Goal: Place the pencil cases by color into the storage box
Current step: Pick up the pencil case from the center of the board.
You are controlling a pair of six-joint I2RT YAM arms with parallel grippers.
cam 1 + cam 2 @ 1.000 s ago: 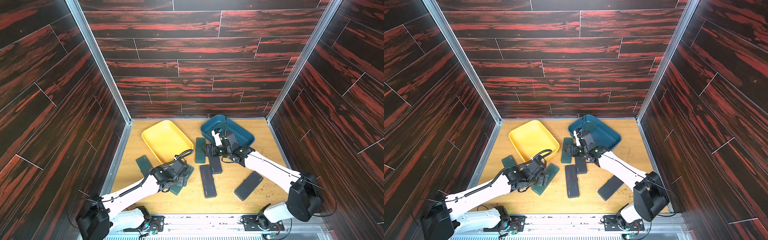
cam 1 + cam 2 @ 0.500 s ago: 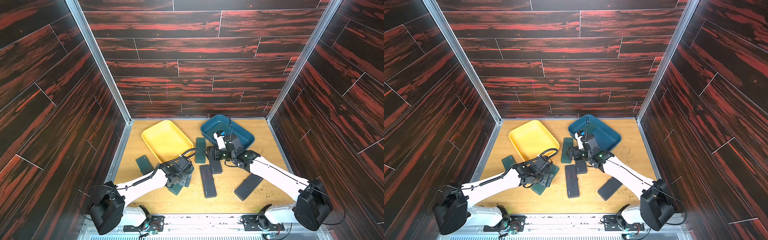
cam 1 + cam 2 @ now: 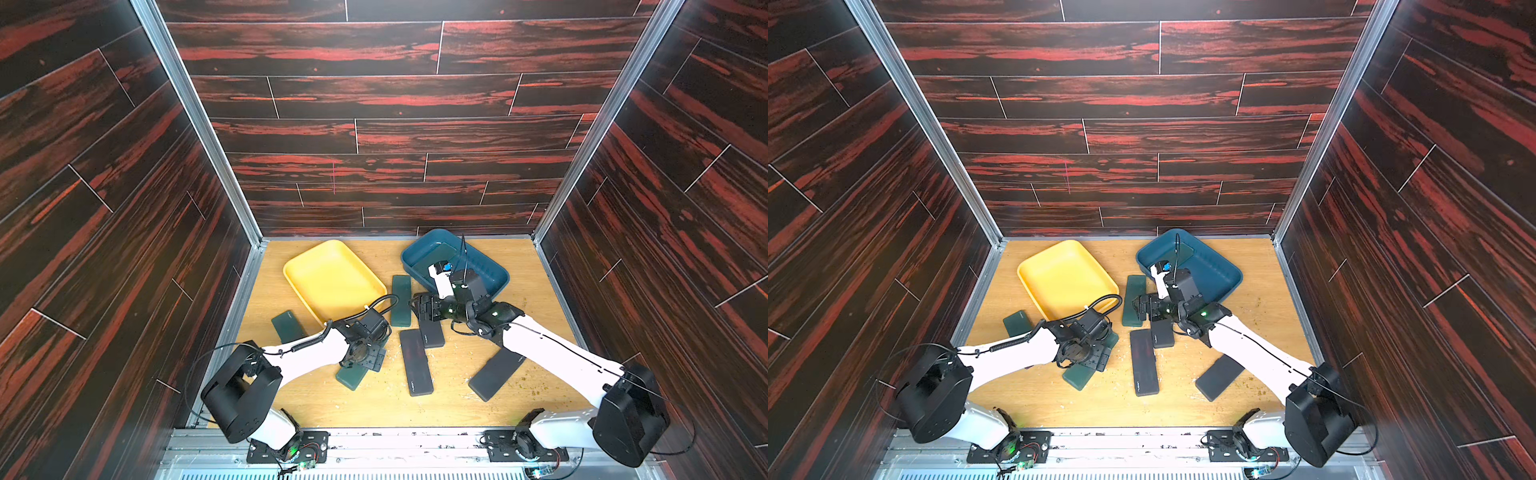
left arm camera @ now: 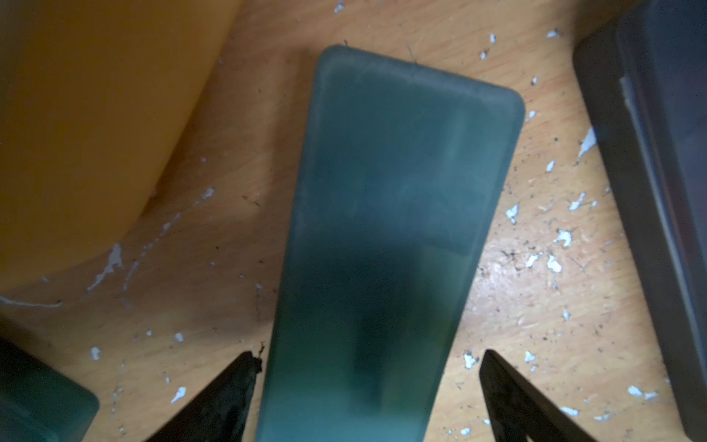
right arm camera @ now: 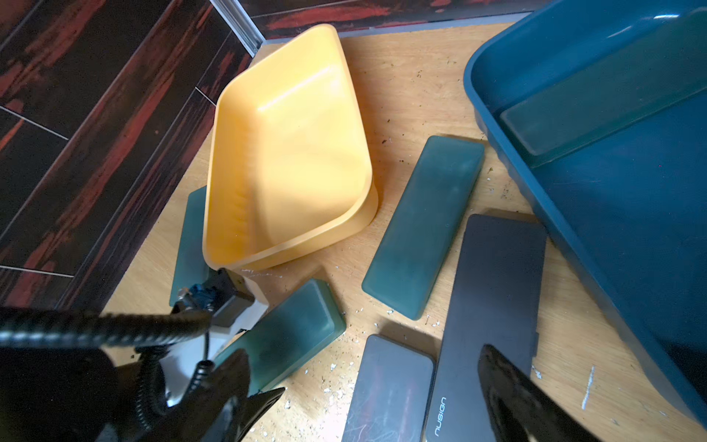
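A dark green pencil case (image 4: 382, 229) lies flat on the wooden floor near the yellow storage box (image 3: 291, 272). My left gripper (image 3: 370, 358) (image 4: 369, 359) is open astride that case, one fingertip almost at its edge. My right gripper (image 3: 420, 309) (image 5: 367, 382) is open and hovers over two black pencil cases (image 5: 390, 390) (image 5: 493, 306), holding nothing. The blue storage box (image 3: 496, 276) holds one green case (image 3: 440, 253). Another green case (image 3: 401, 299) lies between the boxes, and one more (image 3: 286, 326) lies at the left. A third black case (image 3: 496, 374) lies at the front right.
The yellow box holds nothing. The dark wood-patterned walls (image 3: 665, 249) close in on three sides. White flecks litter the floor. Bare floor (image 3: 528, 291) shows at the right of the blue box and along the front edge (image 3: 374, 411).
My left gripper has shifted a little to the right and settled over the green case. My right gripper has drifted slightly right and toward the front edge over the black cases. No case has moved.
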